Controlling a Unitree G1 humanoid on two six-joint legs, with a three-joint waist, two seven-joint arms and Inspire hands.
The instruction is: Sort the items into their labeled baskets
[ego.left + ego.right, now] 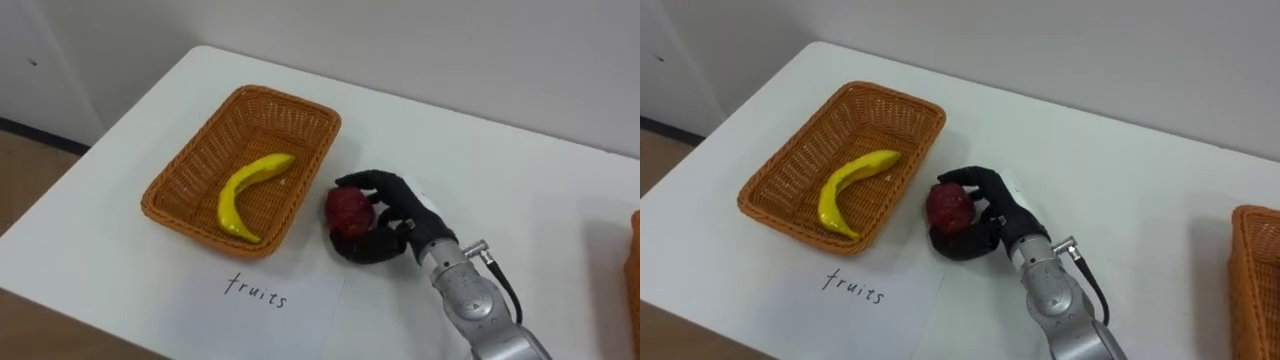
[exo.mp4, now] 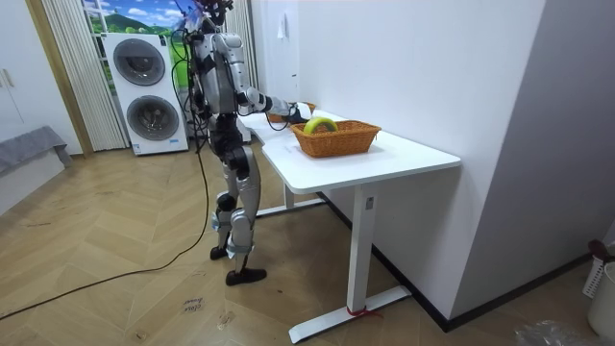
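Note:
A woven fruit basket (image 1: 290, 98) stands at the table's left with a yellow banana (image 1: 250, 190) lying inside it. Just off the basket's right rim, my right hand (image 1: 405, 215) comes in from the lower right, its dark fingers and thumb curled round a red fruit (image 1: 347, 210). The fruit is outside the basket, close to its near right corner. I cannot tell whether it rests on the table or hangs just above it. In the room view I stand at the table's long side with one arm stretched toward the basket (image 2: 336, 139).
A sheet of paper (image 1: 255, 290) with a handwritten label lies in front of the fruit basket. A second woven basket (image 1: 1255, 265) shows at the right edge. The white table (image 1: 520, 190) ends near the front. Washing machines (image 2: 144, 91) stand behind me.

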